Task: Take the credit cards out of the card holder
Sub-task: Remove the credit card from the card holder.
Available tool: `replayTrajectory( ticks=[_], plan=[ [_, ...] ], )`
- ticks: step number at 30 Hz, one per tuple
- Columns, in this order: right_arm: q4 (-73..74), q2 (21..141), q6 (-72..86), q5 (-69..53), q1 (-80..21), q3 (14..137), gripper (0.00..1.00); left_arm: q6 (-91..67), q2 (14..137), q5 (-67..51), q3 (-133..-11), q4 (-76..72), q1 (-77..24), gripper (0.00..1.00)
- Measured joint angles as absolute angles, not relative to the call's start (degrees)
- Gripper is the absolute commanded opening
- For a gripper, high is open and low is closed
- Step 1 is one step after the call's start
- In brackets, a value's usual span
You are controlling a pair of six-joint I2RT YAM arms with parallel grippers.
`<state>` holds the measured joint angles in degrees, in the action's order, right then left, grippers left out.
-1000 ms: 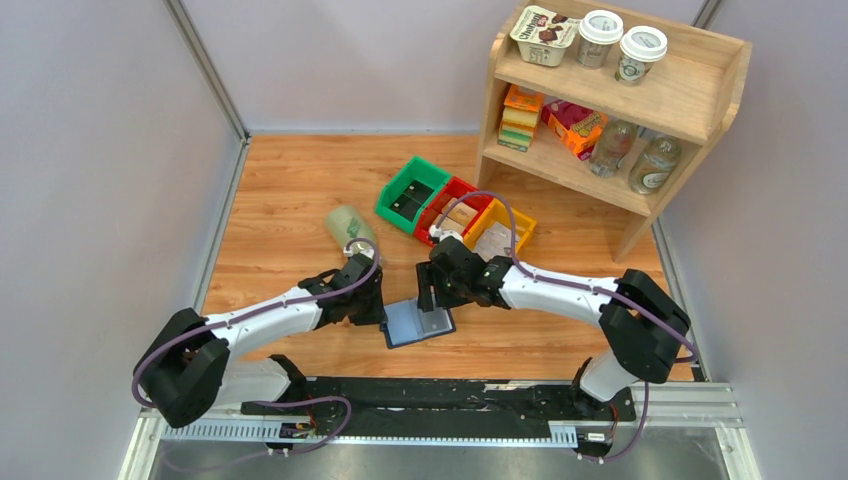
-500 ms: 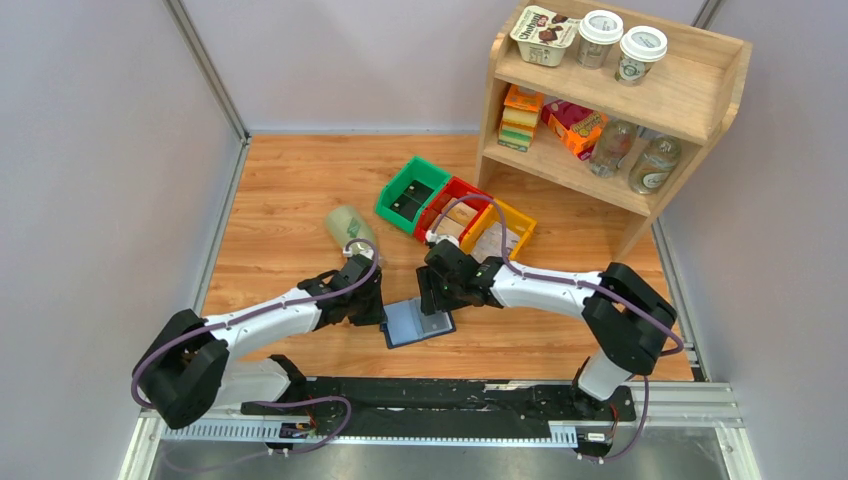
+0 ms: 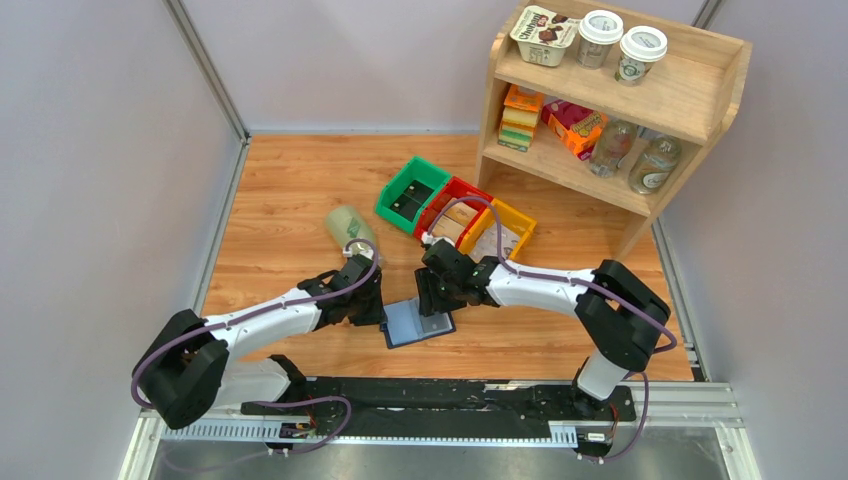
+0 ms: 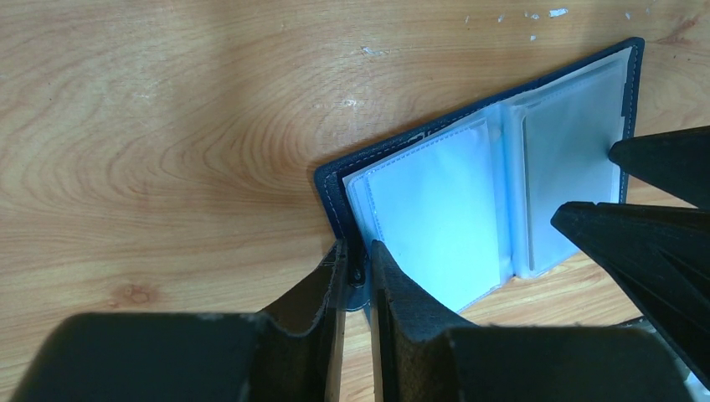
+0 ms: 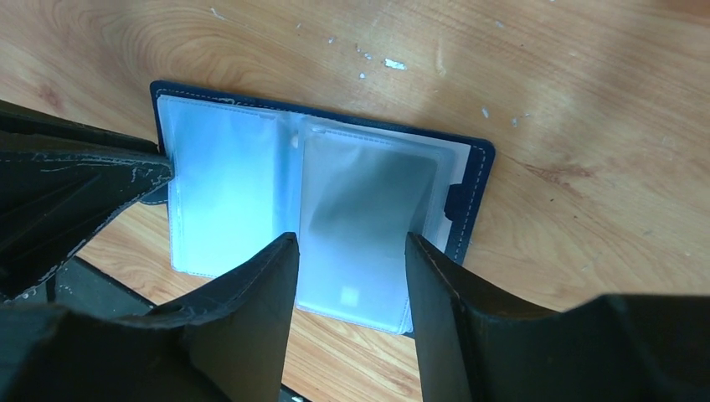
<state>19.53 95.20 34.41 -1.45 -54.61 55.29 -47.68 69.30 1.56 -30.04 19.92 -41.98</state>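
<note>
The card holder (image 3: 404,326) lies open on the wooden table between the two arms, its navy rim (image 5: 474,201) around pale clear sleeves. A grey credit card (image 5: 368,209) sits inside the right sleeve. The left sleeve (image 4: 435,209) looks pale blue, and I cannot tell whether it holds a card. My left gripper (image 4: 358,261) is shut on the holder's snap tab at its left edge and shows in the top view (image 3: 377,310). My right gripper (image 5: 350,244) is open, its fingers straddling the right sleeve just above it, and shows in the top view (image 3: 430,298).
Green (image 3: 412,190), red (image 3: 450,208) and yellow (image 3: 502,230) bins stand just behind the right gripper. A pale green cup (image 3: 349,230) lies on its side behind the left arm. A wooden shelf (image 3: 690,95) with bottles and boxes stands at the back right.
The right gripper has moved lower over the holder's right half. The left gripper has kept its hold and has not moved.
</note>
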Motion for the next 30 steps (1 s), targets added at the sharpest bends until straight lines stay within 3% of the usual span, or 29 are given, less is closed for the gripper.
replayTrajectory(
  ticks=[30],
  plan=[
    [20.4, 96.1, 33.8, -0.7, -54.6, 55.9, 0.5, -47.6, 69.5, 1.6, -30.1, 19.8, -42.0, 0.21]
  ],
)
